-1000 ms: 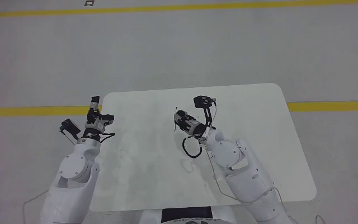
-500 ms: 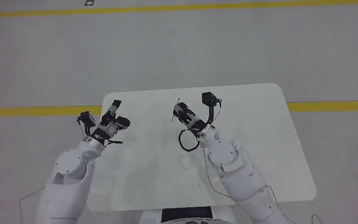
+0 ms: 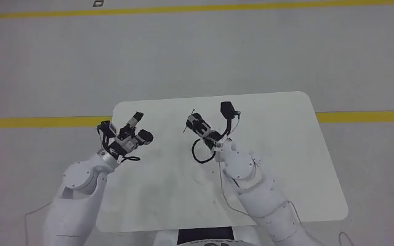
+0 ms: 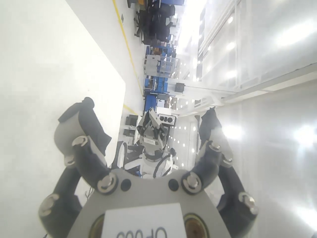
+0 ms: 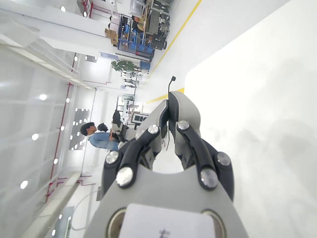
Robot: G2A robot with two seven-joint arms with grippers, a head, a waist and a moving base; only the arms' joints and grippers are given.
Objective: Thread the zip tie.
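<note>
A thin black zip tie (image 5: 169,115) is pinched between the fingers of my right gripper (image 5: 169,100). Its small square head (image 5: 173,77) sticks out past the fingertips, and its tail hangs free behind them. In the top view the right gripper (image 3: 196,125) is held above the middle of the white table (image 3: 277,123). My left gripper (image 3: 143,126) hovers over the table's left part, open and holding nothing, and points toward the right one. In the left wrist view the left gripper (image 4: 149,106) has its dark fingers (image 4: 84,125) spread wide, with the right arm's gripper (image 4: 152,130) seen beyond them.
The table top (image 3: 295,172) is bare white to the right and front of the arms. Its left edge (image 3: 114,123) runs under my left arm. A yellow floor line (image 3: 49,121) passes behind the table.
My left gripper has swung right, from beyond the table's left edge to over the table, and turned toward the right gripper. The right gripper has shifted slightly left with the zip tie.
</note>
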